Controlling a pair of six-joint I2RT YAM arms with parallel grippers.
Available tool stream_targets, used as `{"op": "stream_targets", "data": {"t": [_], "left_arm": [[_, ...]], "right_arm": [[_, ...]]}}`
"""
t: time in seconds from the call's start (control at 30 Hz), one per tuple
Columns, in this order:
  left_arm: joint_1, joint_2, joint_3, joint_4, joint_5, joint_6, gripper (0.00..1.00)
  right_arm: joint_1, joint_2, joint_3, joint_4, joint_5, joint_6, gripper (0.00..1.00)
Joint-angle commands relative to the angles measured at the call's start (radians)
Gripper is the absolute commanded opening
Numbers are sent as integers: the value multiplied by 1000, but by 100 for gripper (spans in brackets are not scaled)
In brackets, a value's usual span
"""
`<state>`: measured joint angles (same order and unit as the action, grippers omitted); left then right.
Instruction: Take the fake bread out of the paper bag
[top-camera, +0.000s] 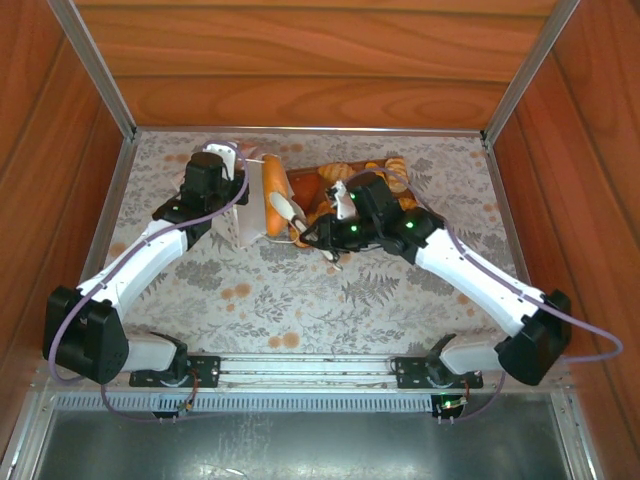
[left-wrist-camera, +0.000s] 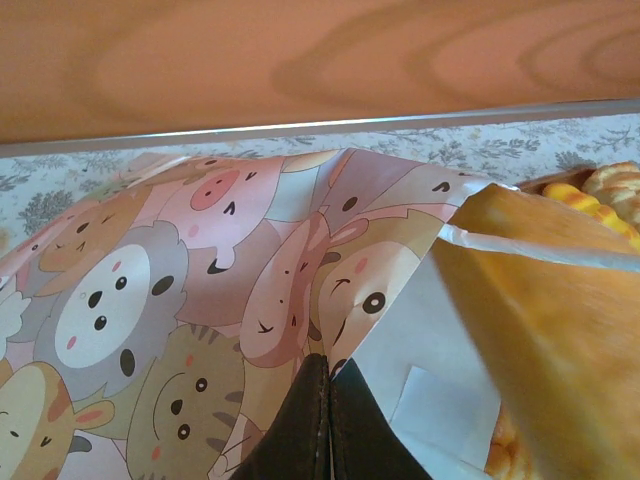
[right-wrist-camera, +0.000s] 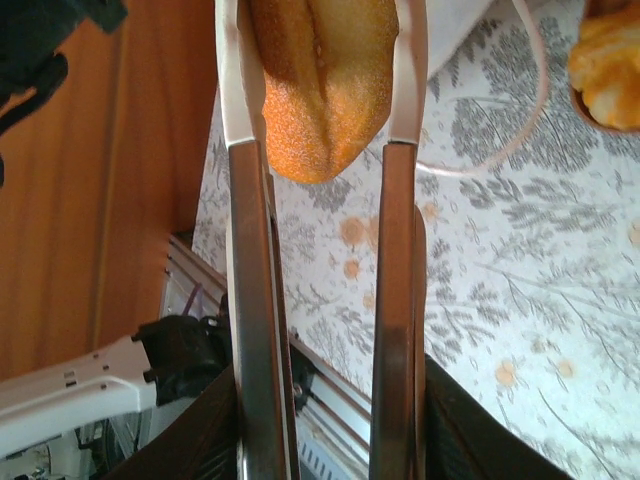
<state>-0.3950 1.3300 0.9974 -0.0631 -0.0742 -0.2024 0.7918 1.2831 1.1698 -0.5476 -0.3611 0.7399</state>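
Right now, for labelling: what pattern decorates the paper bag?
Paper bag: cartoon animal faces, clearest from the left wrist.

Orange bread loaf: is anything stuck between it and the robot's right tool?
Yes, a pair of tongs is between them. The right tool holds the glossy orange oval toy loaf between the two tips of the tongs, touching both sides. The left tool pinches the cartoon-animal paper bag.

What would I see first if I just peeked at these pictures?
A shiny orange loaf pinched in tongs held by the right claw, toward the back of the table. Next comes the bag covered in cartoon animals, gripped by the left claw just left of the loaf.
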Motion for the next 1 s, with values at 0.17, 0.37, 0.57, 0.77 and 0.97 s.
{"op": "stream_targets", "data": {"t": [0.17, 0.37, 0.57, 0.77, 0.97], "left_arm": [[2, -3, -11, 10, -60, -56, 0], [2, -27, -22, 11, -53, -48, 0], [2, -66, -46, 16, -55, -24, 0], [4, -70, -51, 22, -35, -14, 0], [4, -74, -49, 32, 2, -10, 0]], "right_arm": [[7, -269, -69, -179, 155, 73, 4], [8, -315, -121, -274, 337, 257, 5], [9, -269, -186, -166, 412, 386, 8], [9, -136, -86, -259, 507, 387, 9], [9, -52, -41, -260, 564, 402, 13]]}}
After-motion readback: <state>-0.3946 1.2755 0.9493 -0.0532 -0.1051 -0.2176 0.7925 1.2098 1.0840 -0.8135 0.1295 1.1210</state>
